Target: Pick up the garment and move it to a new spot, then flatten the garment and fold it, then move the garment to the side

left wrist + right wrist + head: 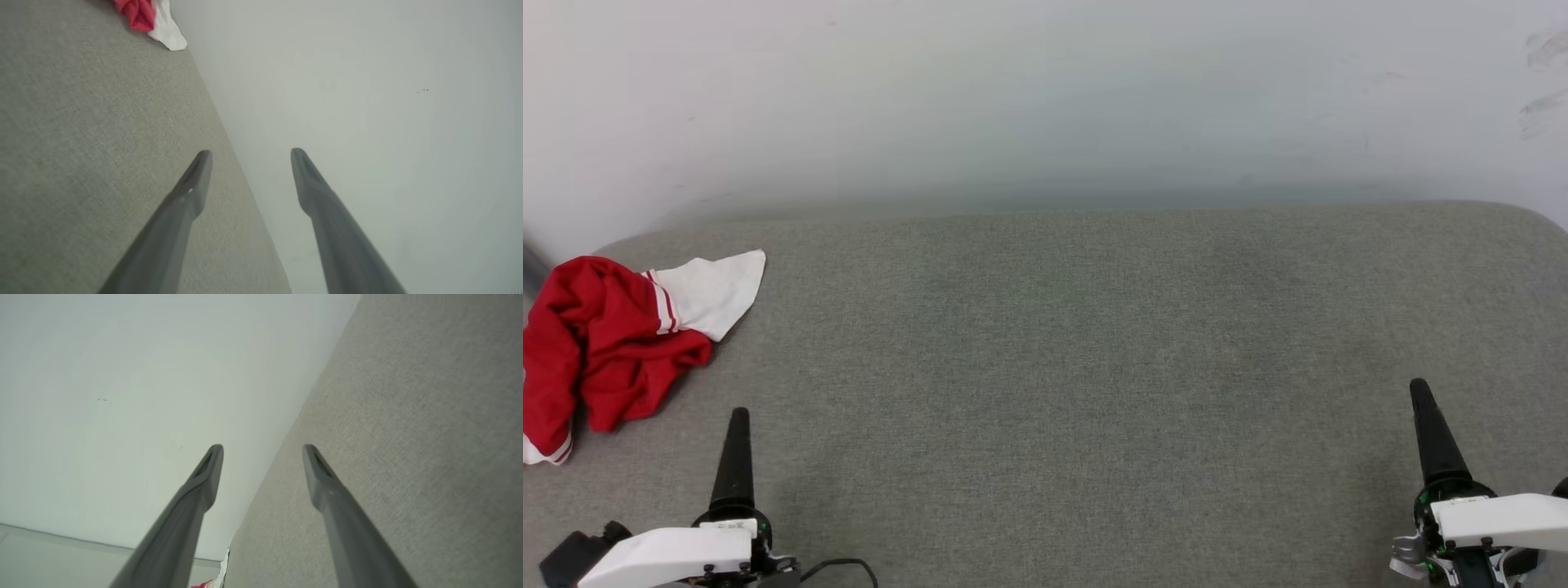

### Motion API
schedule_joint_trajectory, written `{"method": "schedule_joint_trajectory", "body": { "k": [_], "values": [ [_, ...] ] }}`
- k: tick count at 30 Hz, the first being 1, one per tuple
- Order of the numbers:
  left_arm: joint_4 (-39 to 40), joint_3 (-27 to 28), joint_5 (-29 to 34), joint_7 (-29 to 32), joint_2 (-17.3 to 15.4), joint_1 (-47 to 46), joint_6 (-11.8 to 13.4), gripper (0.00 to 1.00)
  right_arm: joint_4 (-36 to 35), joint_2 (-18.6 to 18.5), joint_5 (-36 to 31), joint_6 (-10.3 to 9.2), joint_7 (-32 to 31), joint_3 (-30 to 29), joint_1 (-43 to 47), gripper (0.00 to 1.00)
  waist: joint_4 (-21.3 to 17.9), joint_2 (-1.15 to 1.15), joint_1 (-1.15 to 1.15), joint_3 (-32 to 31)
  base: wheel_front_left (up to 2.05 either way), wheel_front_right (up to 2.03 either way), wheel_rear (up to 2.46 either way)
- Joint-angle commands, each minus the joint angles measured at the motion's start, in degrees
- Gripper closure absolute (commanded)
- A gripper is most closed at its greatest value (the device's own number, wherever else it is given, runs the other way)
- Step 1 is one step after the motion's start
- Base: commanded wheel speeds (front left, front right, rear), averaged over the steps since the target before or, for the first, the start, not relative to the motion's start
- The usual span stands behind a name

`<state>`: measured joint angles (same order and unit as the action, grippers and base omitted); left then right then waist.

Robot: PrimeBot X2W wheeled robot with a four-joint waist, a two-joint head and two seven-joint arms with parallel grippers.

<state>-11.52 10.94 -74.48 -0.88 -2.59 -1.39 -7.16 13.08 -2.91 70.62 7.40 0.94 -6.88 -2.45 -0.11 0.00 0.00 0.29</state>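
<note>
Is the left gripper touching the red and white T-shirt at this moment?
Apart. The head view shows a strip of bare grey fabric surface between the left gripper and the crumpled red and white T-shirt lying further left.

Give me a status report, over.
Left gripper open, empty. Right gripper open, empty. Garment crumpled, far left of grey surface, untouched. Nothing blocking the reach.

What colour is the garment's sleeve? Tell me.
White sleeve, red-and-white striped trim at its seam, on the red garment; clearest in the head view.
</note>
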Motion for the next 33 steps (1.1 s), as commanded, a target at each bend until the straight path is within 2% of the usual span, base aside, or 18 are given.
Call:
{"method": "schedule_joint_trajectory", "body": {
  "k": [1,2,3,5,13,20,26,33],
  "values": [
    [2.4,1.2,3.5,-1.0,-0.2,-0.1,0.0,0.00,-2.9,0.0,-5.5,0.10,0.9,0.0,-0.9,0.00,0.0,0.00,0.00,0.0,0.00,0.00,0.00],
    [3.0,1.4,4.7,-1.2,-0.2,0.0,0.0,0.00,-3.8,0.0,-7.4,0.10,1.1,0.3,-0.9,0.00,0.0,0.00,0.00,0.0,0.00,0.00,0.00],
    [5.3,1.1,8.8,-1.9,-0.2,0.3,0.3,0.00,-6.6,0.0,-13.7,0.10,1.8,0.8,-1.0,0.00,0.0,0.00,0.00,0.1,0.00,0.00,0.00],
    [7.0,0.5,11.7,-2.3,-0.3,0.5,0.8,0.00,-8.4,0.0,-18.1,0.10,2.2,1.5,-0.9,0.00,0.0,0.00,0.00,0.2,0.00,0.00,0.00],
    [12.0,-3.2,21.9,-3.8,-0.3,1.8,2.4,0.00,-12.5,0.0,-30.8,0.11,3.7,4.3,0.0,0.00,-0.1,0.00,0.00,0.5,0.00,0.00,0.00],
    [15.3,-7.0,31.8,-5.1,-0.3,2.3,3.7,0.00,-14.6,0.0,-39.3,0.11,5.0,6.0,0.3,0.00,-0.2,0.00,0.00,0.9,0.00,0.00,0.00],
    [16.4,-9.2,38.4,-6.1,-0.3,2.4,6.8,0.00,-15.5,0.0,-44.9,0.12,6.0,6.6,0.6,0.00,-0.4,0.00,0.00,1.2,0.00,0.00,0.00],
    [18.1,-13.3,45.7,-7.2,-1.4,2.6,7.6,0.00,-16.2,0.0,-50.5,0.12,7.2,6.2,0.9,0.00,-0.6,0.00,0.00,1.4,0.00,0.00,0.00]
  ]
}}
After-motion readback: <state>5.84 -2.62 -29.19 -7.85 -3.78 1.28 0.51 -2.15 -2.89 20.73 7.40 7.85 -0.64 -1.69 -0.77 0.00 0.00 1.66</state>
